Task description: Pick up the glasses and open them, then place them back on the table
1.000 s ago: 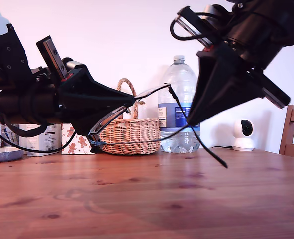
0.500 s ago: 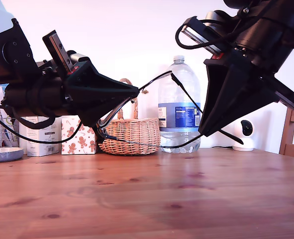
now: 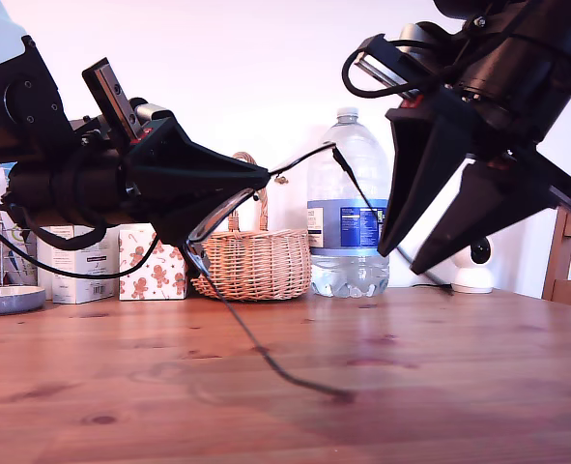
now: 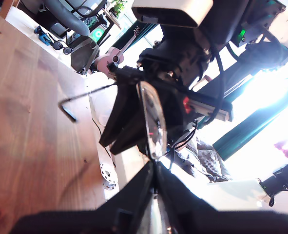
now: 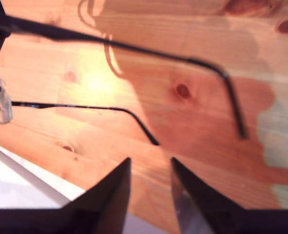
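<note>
The glasses (image 3: 249,335) are held off the table (image 3: 121,387) by the first hand (image 3: 259,182), which is clenched on the front frame at about nine o'clock in the exterior view. The grip is taken at the bridge, between the lenses, evidently so that both temples are left free to swing. One temple is angled down toward five o'clock, its tip at or just above the wood (contact cannot be confirmed). The other is angled down toward four o'clock, in front of the water bottle (image 3: 348,203). The second hand (image 3: 403,261) hangs at about two o'clock with its jaws spread and nothing between them. In its wrist view both temples (image 5: 85,107) are seen unfolded just beyond the fingertips (image 5: 115,187). The opening is judged essentially done. Lowering onto the table is what remains.
</note>
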